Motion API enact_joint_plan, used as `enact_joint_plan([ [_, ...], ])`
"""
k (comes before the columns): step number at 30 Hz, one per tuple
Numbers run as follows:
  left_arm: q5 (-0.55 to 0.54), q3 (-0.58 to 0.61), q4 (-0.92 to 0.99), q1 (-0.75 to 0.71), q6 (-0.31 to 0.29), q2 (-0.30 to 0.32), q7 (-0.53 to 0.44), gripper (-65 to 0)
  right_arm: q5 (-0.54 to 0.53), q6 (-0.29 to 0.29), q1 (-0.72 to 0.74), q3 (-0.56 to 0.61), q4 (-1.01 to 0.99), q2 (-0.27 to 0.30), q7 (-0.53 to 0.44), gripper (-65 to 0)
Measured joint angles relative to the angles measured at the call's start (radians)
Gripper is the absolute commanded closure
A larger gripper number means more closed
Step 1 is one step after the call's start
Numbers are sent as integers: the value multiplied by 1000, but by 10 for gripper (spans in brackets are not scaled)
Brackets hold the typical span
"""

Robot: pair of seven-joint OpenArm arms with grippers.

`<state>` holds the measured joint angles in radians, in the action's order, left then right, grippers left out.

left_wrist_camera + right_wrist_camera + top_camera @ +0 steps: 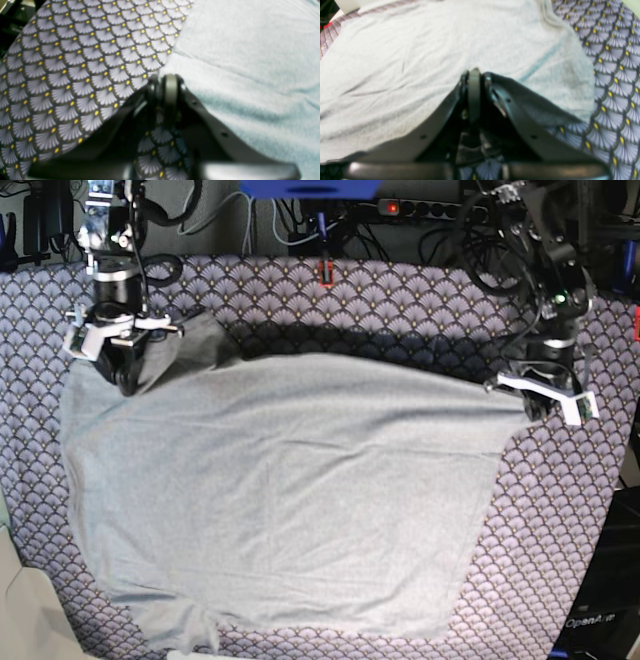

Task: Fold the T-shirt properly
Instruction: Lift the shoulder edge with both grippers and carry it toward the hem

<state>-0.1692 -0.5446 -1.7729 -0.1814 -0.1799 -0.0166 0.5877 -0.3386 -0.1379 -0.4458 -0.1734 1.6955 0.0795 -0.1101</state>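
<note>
The T-shirt (270, 490) is spread across the patterned cloth (400, 295), reaching from the far left to the near edge. Its far-left corner is pinched by the right gripper (122, 375), whose jaws are closed on the fabric. Its far-right corner is held at the left gripper (535, 402), whose jaws are likewise seen pressed together at the shirt's edge.

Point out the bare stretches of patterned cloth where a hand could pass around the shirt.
Free: the purple cloth strip between the T-shirt and the far edge, and the near-right corner below the left gripper. Crowded: the far-left corner, where the right gripper meets bunched fabric.
</note>
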Motion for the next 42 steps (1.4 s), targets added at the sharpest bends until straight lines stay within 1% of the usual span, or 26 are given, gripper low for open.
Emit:
enact_joint_plan([
  [2, -1, 0, 2, 30, 0, 2, -7, -39, -3, 0, 27, -2, 0, 25, 37, 0],
  [8, 0, 4, 6, 79, 0, 2, -6, -39, 1, -4, 130, -21, 0, 30, 116, 0],
  [9, -1, 4, 18, 97, 0, 3, -7, -39, 0, -3, 146, -28, 0, 35, 143, 0],
  [13, -4, 6, 80, 133, 0, 3, -12, -39, 1, -6, 201, -40, -5, 40, 187, 0],
  [20, 2, 6, 192, 197, 3, 6, -8, -39, 1, -6, 277, -50, -6, 90, 256, 0],
  [23, 0, 6, 214, 215, 3, 6, -8, -39, 1, -6, 311, -53, -7, 95, 272, 0],
  [25, 0, 6, 216, 228, 4, 6, -5, -39, 1, -8, 338, -51, -38, 99, 278, 0],
  [27, 2, 6, 216, 245, 4, 10, -4, -39, 1, -8, 357, -49, -75, 114, 283, 0],
  [31, -1, 6, 235, 278, 3, 11, -11, -39, 1, -8, 374, -50, -134, 123, 280, 0],
  [34, 0, 8, 272, 307, 3, 11, -7, -39, 1, -8, 399, -47, -172, 138, 282, 0],
  [37, -1, 8, 298, 323, 3, 13, -18, -39, 0, -7, 433, -47, -204, 140, 277, 0],
  [39, 0, 8, 335, 335, 3, 23, -7, -39, 1, -8, 449, -46, -224, 140, 279, 0],
  [42, 0, 8, 394, 371, 6, 34, -6, -39, 1, -8, 469, -44, -233, 158, 282, 0],
])
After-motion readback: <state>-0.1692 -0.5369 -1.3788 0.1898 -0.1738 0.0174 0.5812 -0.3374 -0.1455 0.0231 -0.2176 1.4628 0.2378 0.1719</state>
